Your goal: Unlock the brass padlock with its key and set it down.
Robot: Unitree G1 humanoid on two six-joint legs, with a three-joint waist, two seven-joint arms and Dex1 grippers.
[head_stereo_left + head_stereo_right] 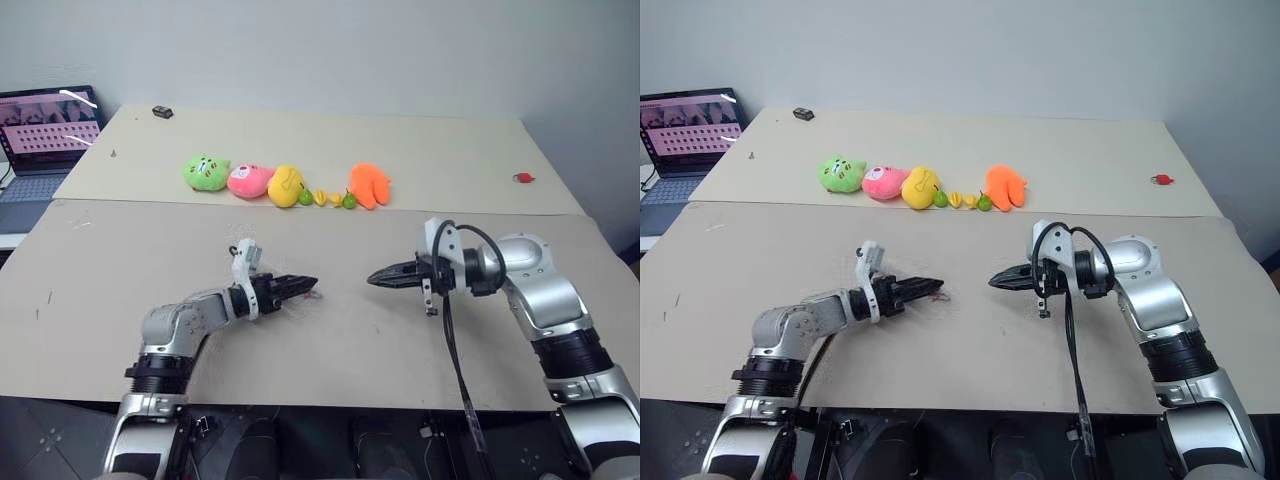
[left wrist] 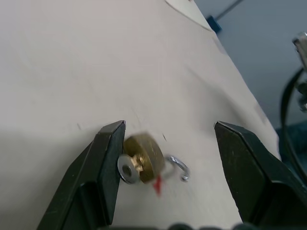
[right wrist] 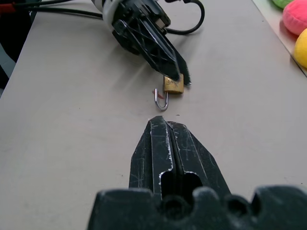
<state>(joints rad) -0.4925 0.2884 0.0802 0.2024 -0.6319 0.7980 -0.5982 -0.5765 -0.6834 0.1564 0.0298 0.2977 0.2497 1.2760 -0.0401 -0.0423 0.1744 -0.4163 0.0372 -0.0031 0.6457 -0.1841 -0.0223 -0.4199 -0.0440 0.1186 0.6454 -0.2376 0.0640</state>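
Observation:
The brass padlock [image 2: 144, 157] lies on the beige table [image 2: 72, 62] between the spread fingers of my left gripper [image 2: 169, 127], right against one finger [image 2: 103, 167]. Its silvery shackle [image 2: 178, 166] is swung open. A small silvery key [image 2: 127, 171] sticks out of the body, with a red bit [image 2: 157, 184] beside it. The right wrist view shows the padlock [image 3: 173, 85] and its shackle [image 3: 161, 99] just under the left gripper's tips. My right gripper [image 1: 372, 279] is shut and empty. It points at the left gripper [image 1: 308, 287] from a short gap away.
A row of plush toys [image 1: 285, 183] in green, pink, yellow and orange lies across the far table. A laptop [image 1: 45, 135] stands at the far left. A small red item [image 1: 523, 178] sits far right, and a small dark object [image 1: 162, 112] lies at the back.

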